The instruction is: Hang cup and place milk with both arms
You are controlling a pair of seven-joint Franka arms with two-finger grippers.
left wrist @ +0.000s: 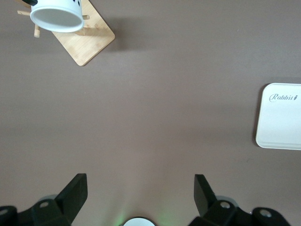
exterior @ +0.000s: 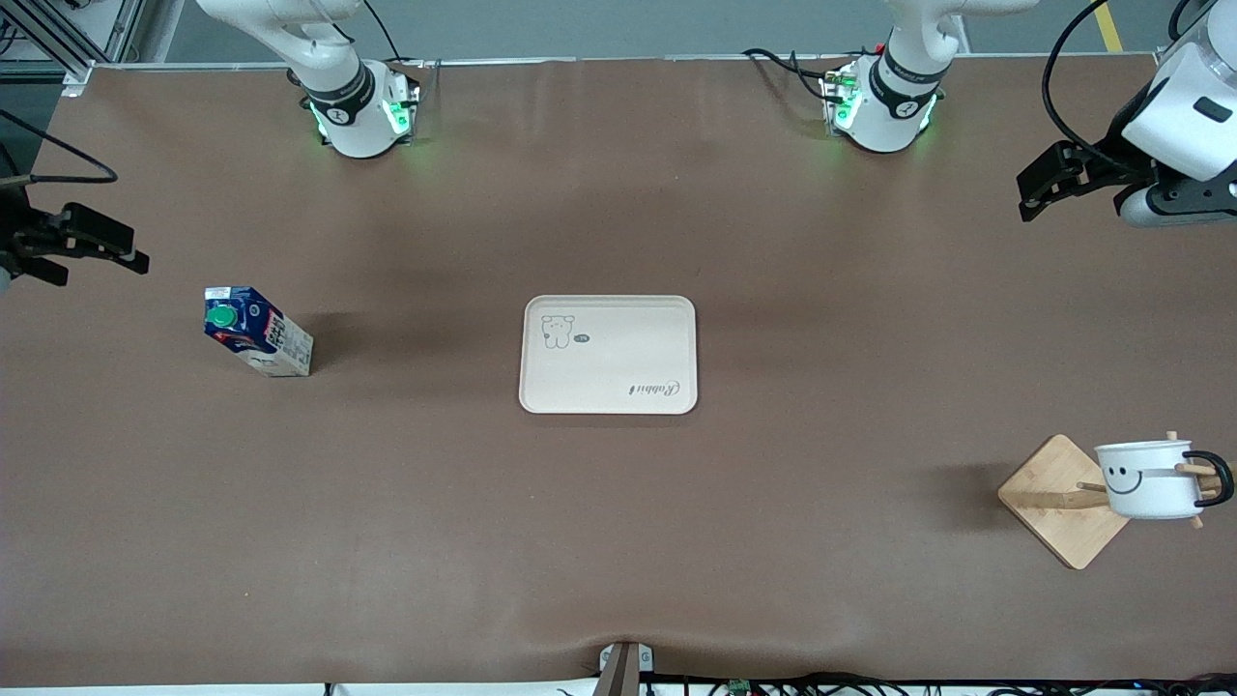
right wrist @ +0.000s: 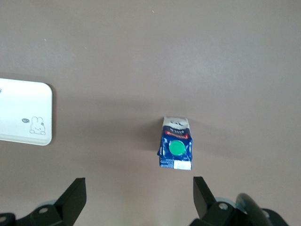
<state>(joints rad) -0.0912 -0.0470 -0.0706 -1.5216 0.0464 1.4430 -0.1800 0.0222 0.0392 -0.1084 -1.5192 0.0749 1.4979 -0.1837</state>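
The white cup with the smiley face hangs by its black handle on a peg of a wooden rack at the left arm's end of the table. It also shows in the left wrist view. The blue milk with the green cap stands upright on the table toward the right arm's end, and shows in the right wrist view. My left gripper is open and empty, high over the table's left-arm end. My right gripper is open and empty, high over the right-arm end.
A cream tray with a rabbit print lies flat at the table's middle, with nothing on it. It shows in both wrist views. Brown table cover lies all around. The arm bases stand along the table's farthest edge from the front camera.
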